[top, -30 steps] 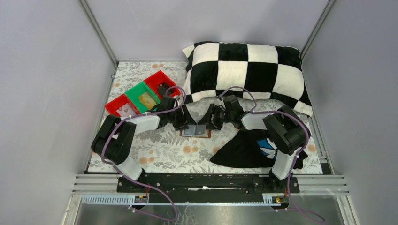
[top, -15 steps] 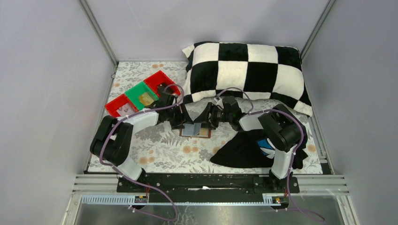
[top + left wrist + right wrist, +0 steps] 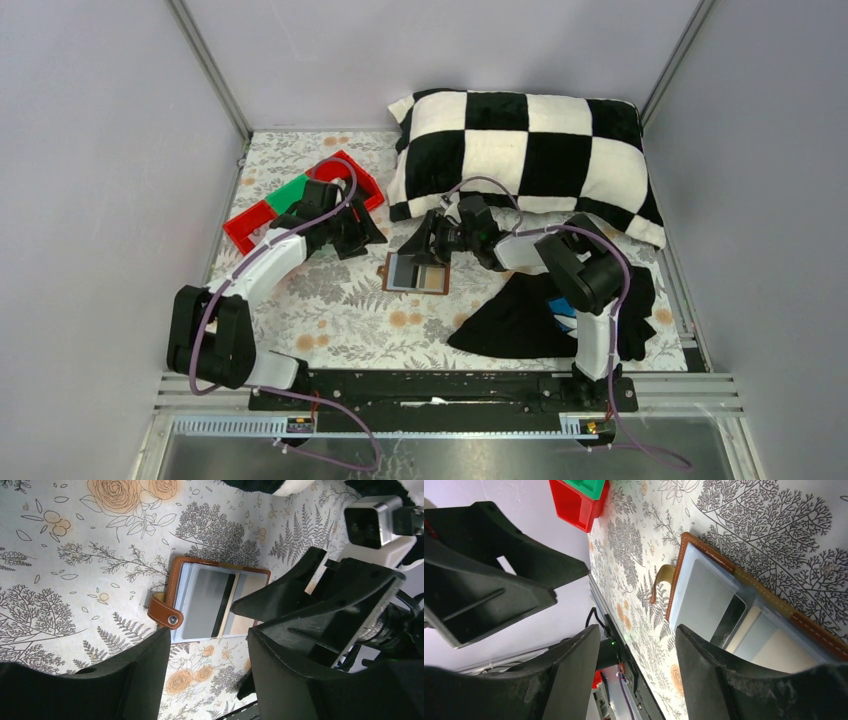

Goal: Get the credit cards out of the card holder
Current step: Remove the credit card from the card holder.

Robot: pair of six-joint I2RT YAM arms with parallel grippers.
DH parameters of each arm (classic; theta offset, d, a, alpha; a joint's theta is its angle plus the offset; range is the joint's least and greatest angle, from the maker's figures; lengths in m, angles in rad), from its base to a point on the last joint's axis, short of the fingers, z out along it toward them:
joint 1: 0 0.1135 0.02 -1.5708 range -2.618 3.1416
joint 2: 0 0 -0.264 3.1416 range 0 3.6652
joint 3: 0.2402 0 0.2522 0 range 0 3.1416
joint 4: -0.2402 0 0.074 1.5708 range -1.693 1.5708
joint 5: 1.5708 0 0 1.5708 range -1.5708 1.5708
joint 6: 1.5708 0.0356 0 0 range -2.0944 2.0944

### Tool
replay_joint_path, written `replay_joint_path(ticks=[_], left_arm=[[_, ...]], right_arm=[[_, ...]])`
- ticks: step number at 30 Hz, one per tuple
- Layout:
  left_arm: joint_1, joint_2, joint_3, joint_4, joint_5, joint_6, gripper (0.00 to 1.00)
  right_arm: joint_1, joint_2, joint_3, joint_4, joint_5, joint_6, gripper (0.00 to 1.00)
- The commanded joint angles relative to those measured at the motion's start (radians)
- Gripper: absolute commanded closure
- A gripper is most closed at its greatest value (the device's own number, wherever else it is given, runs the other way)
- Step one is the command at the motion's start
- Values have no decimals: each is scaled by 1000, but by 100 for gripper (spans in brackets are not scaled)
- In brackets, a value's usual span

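**A:** What's the setting?

**B:** Grey walls on three sides, and a counter [image 3: 340, 312] covered in a flower-and-fern print. A black-and-white checked pillow [image 3: 530, 150] lies along the far edge, at the upper right of the top view.

**A:** Where's the card holder?

**B:** The card holder [image 3: 417, 272] lies open and flat in the middle of the top view, its brown rim showing except where the right hand hides the top edge. In the left wrist view its strap [image 3: 165, 616], with a snap, sticks out at the lower left. The credit cards [image 3: 206, 604] sit in its pockets: a grey one with a dark stripe and a beige one beside it.

**A:** And the hands?

**B:** The left hand [image 3: 366, 234] hangs to the upper left of the holder, apart from it. Its fingers are well spread with nothing between them. The right hand [image 3: 422, 246] is just above the holder's upper right corner, also spread and empty. I cannot tell whether one of its fingers touches the leather.

**A:** Anything in the way?

**B:** The red and green trays [image 3: 245, 228] sit at the upper left, partly covered by the left arm. A black cloth [image 3: 505, 322] lies at the lower right, near the holder but not on it.
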Motion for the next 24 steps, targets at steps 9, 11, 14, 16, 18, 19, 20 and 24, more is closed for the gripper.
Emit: replay_joint_path(ticks=[9,11,14,16,18,19,20,24], left_arm=[[-36,19,-34,135,208,-10,40],[-61,61,-30,158,229,-16,40],[-82,126,-38,203,236,-30,41],[-81,160,-45,225,233,-35,41],[-80,188,-47,230,213,-31,41],[-81,204,-49,232,205,-30,41],[-80,220,-50,234,200,-26,41],[-76,276,-63,238,189,-14,42]], right_arm=[[5,-77,-39,-82,45,-66,36],[3,-91,-73,-75,55,-60,37],[1,-95,-108,-64,65,-46,37],[2,-91,-114,-63,67,-37,38],[1,-85,-112,-74,77,-34,39],[1,-82,-110,-84,82,-33,40],[2,-78,-107,-94,86,-35,40],[1,-65,-93,-127,105,-33,42]])
